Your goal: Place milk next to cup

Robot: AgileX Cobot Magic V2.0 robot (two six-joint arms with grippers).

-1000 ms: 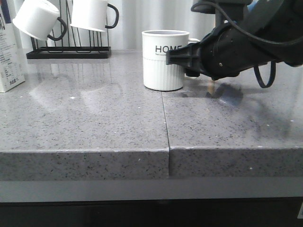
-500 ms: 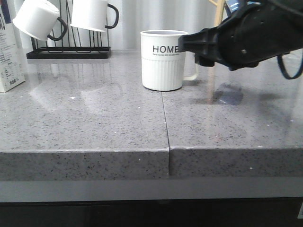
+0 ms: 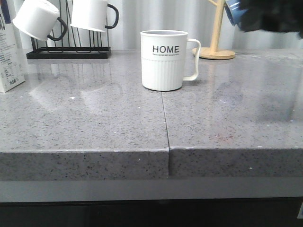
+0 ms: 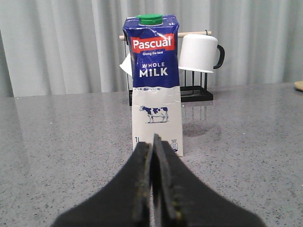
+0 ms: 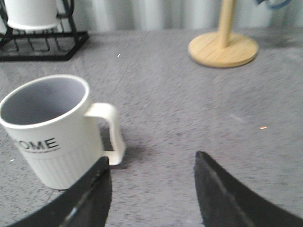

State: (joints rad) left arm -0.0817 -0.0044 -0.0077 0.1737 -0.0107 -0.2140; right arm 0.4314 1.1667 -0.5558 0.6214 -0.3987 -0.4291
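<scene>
The milk (image 4: 155, 85), a tall carton with a blue top and a cow picture, stands upright on the counter in the left wrist view. It also shows at the far left edge of the front view (image 3: 9, 56). My left gripper (image 4: 152, 146) is shut and empty, a short way in front of the carton. The cup (image 3: 164, 60), a white HOME mug, stands mid-counter with its handle to the right. In the right wrist view the cup (image 5: 49, 130) is beside my open, empty right gripper (image 5: 152, 158). The right arm (image 3: 274, 14) is a dark blur at the upper right.
A black rack (image 3: 68, 52) with white black-handled mugs stands at the back left, just behind the milk in the left wrist view (image 4: 199, 52). A wooden stand (image 3: 217, 52) with a blue mug (image 3: 234, 12) is at the back right. A seam runs down the grey counter (image 3: 165, 123).
My right arm has risen up and to the right, away from the cup's handle. The cup shifted slightly left early on and now stands free.
</scene>
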